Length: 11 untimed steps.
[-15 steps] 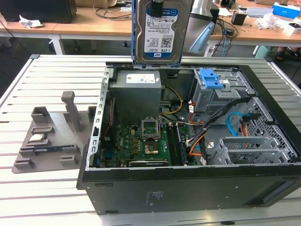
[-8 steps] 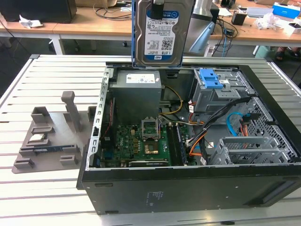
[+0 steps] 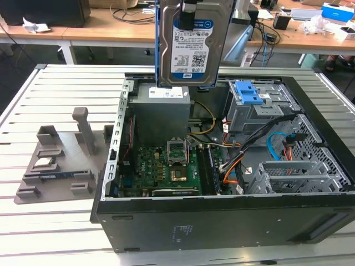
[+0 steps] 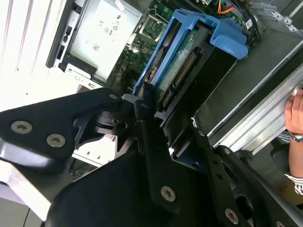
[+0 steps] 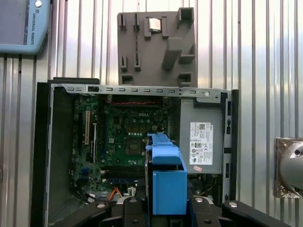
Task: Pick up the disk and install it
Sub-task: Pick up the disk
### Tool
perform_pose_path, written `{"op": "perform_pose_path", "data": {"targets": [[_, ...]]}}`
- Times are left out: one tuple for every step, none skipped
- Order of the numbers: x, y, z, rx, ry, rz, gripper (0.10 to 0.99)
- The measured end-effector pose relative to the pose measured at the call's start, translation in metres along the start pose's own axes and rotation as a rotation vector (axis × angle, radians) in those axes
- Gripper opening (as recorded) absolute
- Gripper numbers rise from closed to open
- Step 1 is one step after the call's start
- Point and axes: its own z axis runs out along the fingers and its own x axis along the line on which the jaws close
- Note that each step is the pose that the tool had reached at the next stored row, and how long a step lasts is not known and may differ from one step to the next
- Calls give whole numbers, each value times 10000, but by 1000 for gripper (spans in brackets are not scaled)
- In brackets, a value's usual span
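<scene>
The disk (image 3: 191, 47), silver with a white-and-blue label and a blue bracket along its edges, hangs upright in the air above the open computer case (image 3: 222, 216). My gripper (image 3: 187, 16) is shut on its upper end. In the second wrist view the black fingers (image 4: 144, 118) clamp the blue-framed disk (image 4: 189, 61) edge-on. In the first wrist view the disk's blue bracket (image 5: 165, 179) sticks out from my gripper (image 5: 165, 210) over the motherboard. The grey drive cage with a blue latch (image 3: 252, 94) sits in the case at the exterior view's right, below the disk.
A grey fixture plate (image 3: 61, 160) with a small square chip (image 3: 44, 162) lies on the slatted table at the exterior view's left. A power supply (image 5: 201, 142) and cables fill the case. A person's hand (image 4: 296, 109) rests by the case edge. A teach pendant (image 5: 23, 23) lies nearby.
</scene>
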Motion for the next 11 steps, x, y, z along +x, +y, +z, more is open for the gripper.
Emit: {"op": "perform_pose_path", "data": {"targets": [[48,1,3,0,0,0,365],[90,1,6,0,0,-1,365],[144,2,9,0,0,-1,365],[163,2,10,0,0,0,365],[173,3,11,0,0,0,365],[184,3,11,0,0,-1,365],[203,3,12,0,0,-1,365],[222,3,14,0,0,0,365],[243,3,15,0,0,-1,365],[257,4,16,0,0,-1,365],[269,4,17,0,0,0,365]]}}
